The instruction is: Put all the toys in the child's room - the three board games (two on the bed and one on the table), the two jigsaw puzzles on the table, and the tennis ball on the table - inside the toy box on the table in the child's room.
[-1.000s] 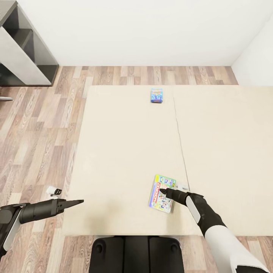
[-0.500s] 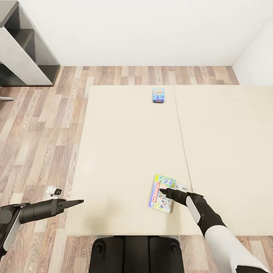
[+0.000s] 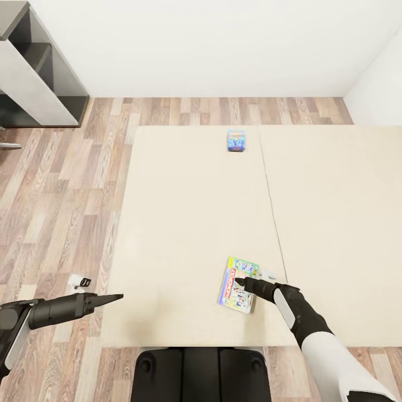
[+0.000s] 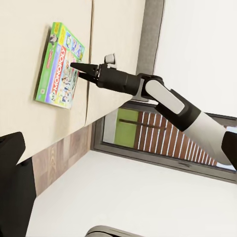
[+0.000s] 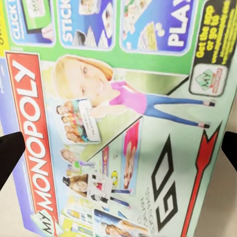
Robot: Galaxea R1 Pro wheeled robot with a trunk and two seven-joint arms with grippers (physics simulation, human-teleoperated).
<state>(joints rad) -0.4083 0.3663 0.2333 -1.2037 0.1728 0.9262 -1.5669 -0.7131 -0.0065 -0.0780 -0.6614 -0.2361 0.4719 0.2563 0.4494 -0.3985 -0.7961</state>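
There are two board games and a beige bed [image 3: 184, 223]. The green Monopoly box [image 3: 230, 292] is near the front edge, also seen as Monopoly box [image 4: 58, 69] and close up as Monopoly box [image 5: 123, 123]. A blue game box [image 3: 235, 140] lies at the bed's far edge. My right gripper [image 3: 241, 283] is over the Monopoly box, its fingertips [image 5: 10, 155] spread wide to either side of the lid. I cannot tell whether it touches the box. My left gripper [image 3: 118, 296] hangs open at the bed's left edge, holding nothing.
A dark grey shelf unit [image 3: 33, 72] stands at the far left against the white wall. A small white and black object [image 3: 78, 281] is part of my left arm. A seam [image 3: 271, 212] runs down the bed.
The whole picture has shifted slightly, so the camera has moved. Both arms and the Monopoly box keep their places relative to each other.
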